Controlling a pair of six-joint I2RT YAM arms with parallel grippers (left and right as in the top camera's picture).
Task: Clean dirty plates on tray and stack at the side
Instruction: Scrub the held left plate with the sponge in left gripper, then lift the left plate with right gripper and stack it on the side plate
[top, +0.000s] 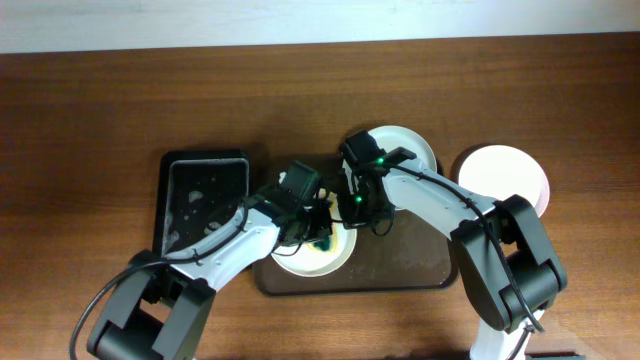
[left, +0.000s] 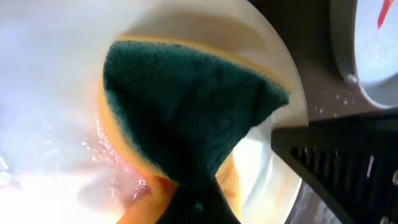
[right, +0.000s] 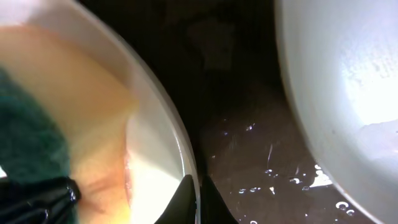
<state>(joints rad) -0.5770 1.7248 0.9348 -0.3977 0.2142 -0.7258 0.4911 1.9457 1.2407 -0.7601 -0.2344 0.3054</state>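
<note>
A cream plate (top: 310, 262) lies at the front left of the dark brown tray (top: 420, 270). My left gripper (top: 318, 235) is shut on a green and yellow sponge (left: 186, 106) and presses it onto this plate (left: 50, 74), where pinkish wet smear shows. My right gripper (top: 352, 208) is shut on the plate's right rim (right: 186, 155), one finger on each side (right: 198, 198). A second pale plate (top: 412, 148) sits at the back of the tray, with a red smear (left: 384, 14). A third white plate (top: 505, 178) lies on the table to the right of the tray.
A black rectangular bin (top: 205, 200) with wet spots stands left of the tray. The tray floor (right: 249, 143) is wet with droplets between the two plates. The wooden table (top: 100, 120) surrounds everything.
</note>
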